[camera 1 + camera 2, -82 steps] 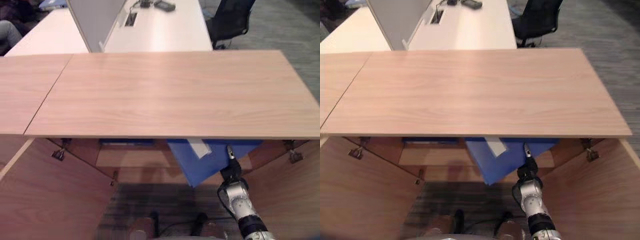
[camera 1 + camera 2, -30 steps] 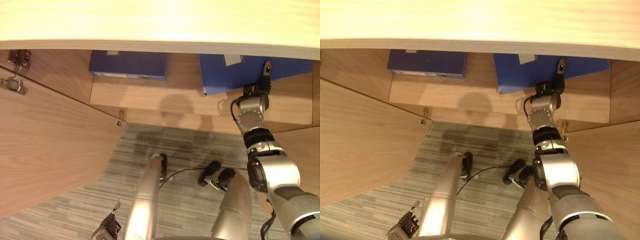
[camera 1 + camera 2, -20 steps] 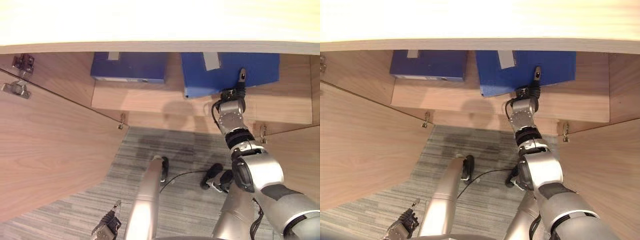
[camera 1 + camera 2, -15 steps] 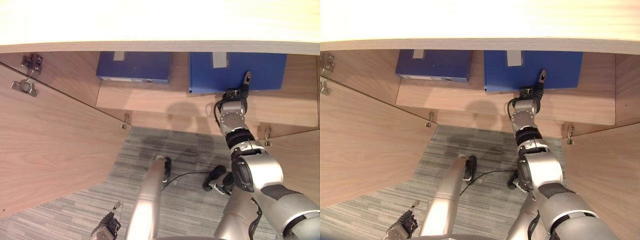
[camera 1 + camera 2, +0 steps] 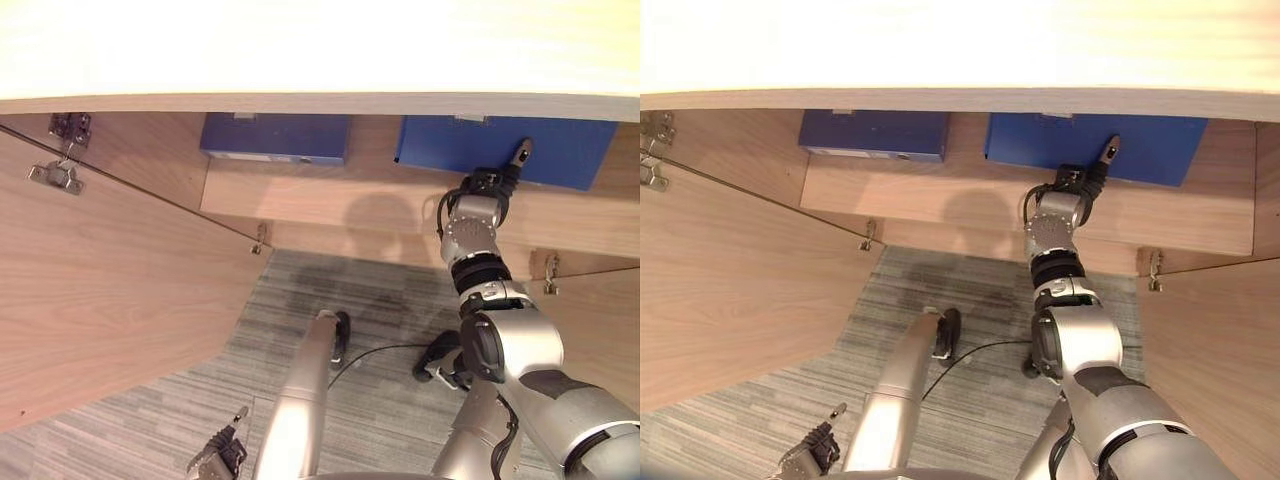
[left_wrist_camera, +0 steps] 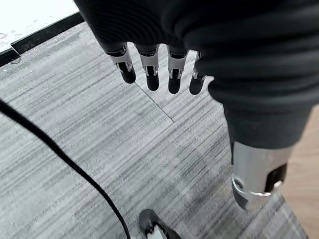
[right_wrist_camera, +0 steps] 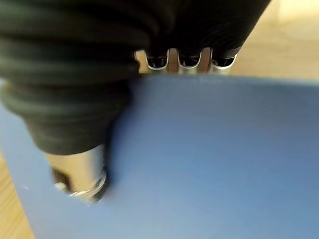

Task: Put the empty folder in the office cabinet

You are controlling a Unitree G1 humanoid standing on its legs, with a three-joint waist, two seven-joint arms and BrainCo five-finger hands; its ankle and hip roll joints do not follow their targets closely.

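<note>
A blue folder [image 5: 505,150] is held tilted over the shelf [image 5: 330,195] of the open cabinet, at the right, its far part under the cabinet top. My right hand [image 5: 487,186] reaches in at its near edge and is shut on it. In the right wrist view the thumb [image 7: 79,169] lies on the folder's face [image 7: 209,149] while the fingers [image 7: 189,59] go past its edge. My left hand [image 5: 215,462] hangs low over the carpet, its fingers [image 6: 149,72] relaxed and holding nothing.
A second, darker blue folder [image 5: 277,137] lies on the same shelf to the left. The cabinet's left door [image 5: 110,290] and right door [image 5: 1210,350] stand swung out. The light wooden top [image 5: 320,50] overhangs the shelf. Grey carpet [image 5: 360,300] lies below.
The blue folder has slid further back under the cabinet top and a little to the right, its white label now almost hidden. My right hand followed it. The camera has tilted down.
</note>
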